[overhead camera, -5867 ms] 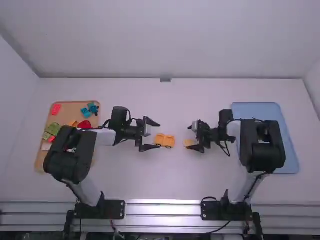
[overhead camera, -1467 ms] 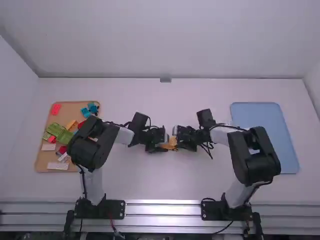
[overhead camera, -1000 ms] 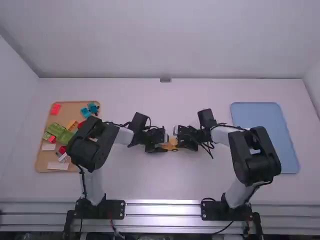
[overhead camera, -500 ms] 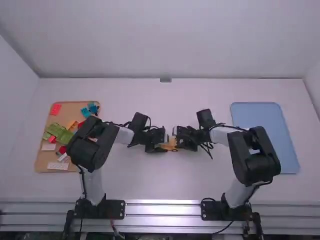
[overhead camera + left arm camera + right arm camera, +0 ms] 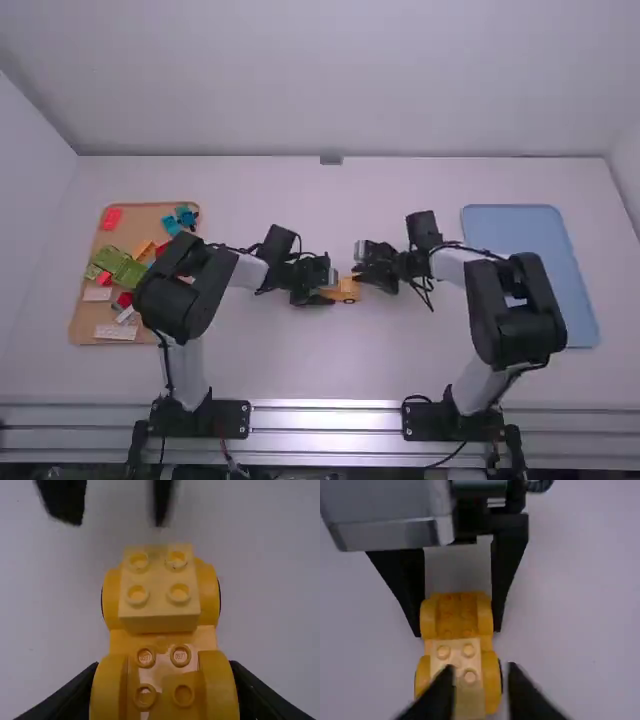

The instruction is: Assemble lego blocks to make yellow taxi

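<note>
At the table's middle my left gripper is shut on the orange-yellow wheeled car base. In the left wrist view, the left gripper has a finger on each side of the near end of the car base. A pale yellow block with four studs sits on the base's other end, between the wheels. My right gripper is just to the right of the car; in the right wrist view, the right gripper is closing above the pale block, its fingers a little apart.
A tan tray at the left holds green, red, blue, white and orange blocks. On the right lies a blue tray, partly under the right arm.
The right gripper has drawn back to the right from the car, uncovering more of it. Over the last second the left arm has kept still with the base.
</note>
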`<state>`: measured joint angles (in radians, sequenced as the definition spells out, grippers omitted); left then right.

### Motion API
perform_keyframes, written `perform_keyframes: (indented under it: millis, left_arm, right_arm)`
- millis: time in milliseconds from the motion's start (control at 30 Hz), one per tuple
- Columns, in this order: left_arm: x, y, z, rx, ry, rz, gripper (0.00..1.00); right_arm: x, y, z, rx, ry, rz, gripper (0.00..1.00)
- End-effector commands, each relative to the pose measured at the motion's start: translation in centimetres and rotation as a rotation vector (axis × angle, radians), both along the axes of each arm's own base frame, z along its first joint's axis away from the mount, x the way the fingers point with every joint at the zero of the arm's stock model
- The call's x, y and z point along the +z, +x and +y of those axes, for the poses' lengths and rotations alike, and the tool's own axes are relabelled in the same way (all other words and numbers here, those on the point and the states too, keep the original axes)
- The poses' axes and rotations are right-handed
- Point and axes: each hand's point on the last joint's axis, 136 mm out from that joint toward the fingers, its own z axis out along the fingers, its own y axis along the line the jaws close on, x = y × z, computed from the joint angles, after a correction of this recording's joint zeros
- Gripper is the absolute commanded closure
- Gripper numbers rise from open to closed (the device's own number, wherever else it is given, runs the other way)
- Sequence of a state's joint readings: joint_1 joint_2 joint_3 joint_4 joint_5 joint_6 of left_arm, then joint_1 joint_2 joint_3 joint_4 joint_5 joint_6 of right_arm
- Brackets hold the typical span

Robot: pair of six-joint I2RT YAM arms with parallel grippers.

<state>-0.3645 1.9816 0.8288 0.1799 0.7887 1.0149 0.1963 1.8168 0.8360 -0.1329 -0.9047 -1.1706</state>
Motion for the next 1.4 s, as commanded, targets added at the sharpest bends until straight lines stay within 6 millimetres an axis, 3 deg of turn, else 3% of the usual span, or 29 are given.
perform_keyframes:
  millis: [0, 433, 667, 1000, 1367]
  left_arm:
    - [-5.1, -2.2, 3.1, 0.08, 0.185, 0.119, 0.55]
    - [-5.0, -2.0, 3.0, 0.081, 0.181, 0.11, 0.58]
    - [-5.1, -2.0, 3.0, 0.092, 0.181, 0.121, 0.6]
    - [-5.0, -1.7, 2.9, 0.107, 0.174, 0.122, 0.61]
    - [-4.6, -1.0, 2.6, 0.125, 0.155, 0.104, 0.63]
  right_arm:
    - [0.2, -0.1, 0.6, 0.017, 0.008, 0.007, 1.0]
    - [-4.0, -2.8, 1.4, -0.03, -0.227, 0.1, 1.0]
    - [-5.4, -4.3, 0.1, -0.056, -0.254, 0.157, 1.0]
    - [-7.0, -4.7, -2.2, -0.167, -0.279, 0.213, 1.0]
    - [-8.6, -5.1, -2.5, -0.251, -0.404, 0.238, 1.0]
